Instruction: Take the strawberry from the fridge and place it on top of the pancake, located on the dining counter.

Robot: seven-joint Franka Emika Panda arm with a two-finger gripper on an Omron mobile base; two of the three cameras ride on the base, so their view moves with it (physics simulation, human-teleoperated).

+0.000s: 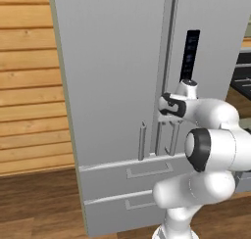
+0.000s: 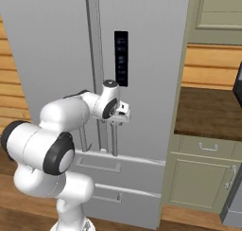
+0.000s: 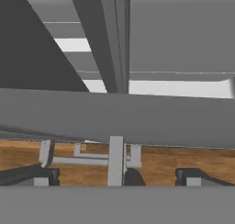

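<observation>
The fridge (image 1: 112, 76) (image 2: 52, 50) stands in front of me, tall and light grey, with both upper doors shut and two drawer fronts below. My gripper (image 1: 166, 116) (image 2: 116, 122) (image 3: 112, 175) points down just in front of the right door, at the top of that door's slim vertical handle (image 3: 115, 156) (image 2: 115, 140). It is open, with one dark fingertip (image 3: 32, 172) on each side of the bar and apart from it. The strawberry is hidden behind the shut doors. The pancake and the dining counter are out of view.
A black control panel (image 2: 121, 57) sits on the right door above my hand. The left door's handle (image 1: 142, 141) hangs close by. A wood-plank wall (image 1: 29, 86) lies left of the fridge. To its right are a dark worktop (image 2: 208, 111) and pale cabinets (image 2: 201, 178).
</observation>
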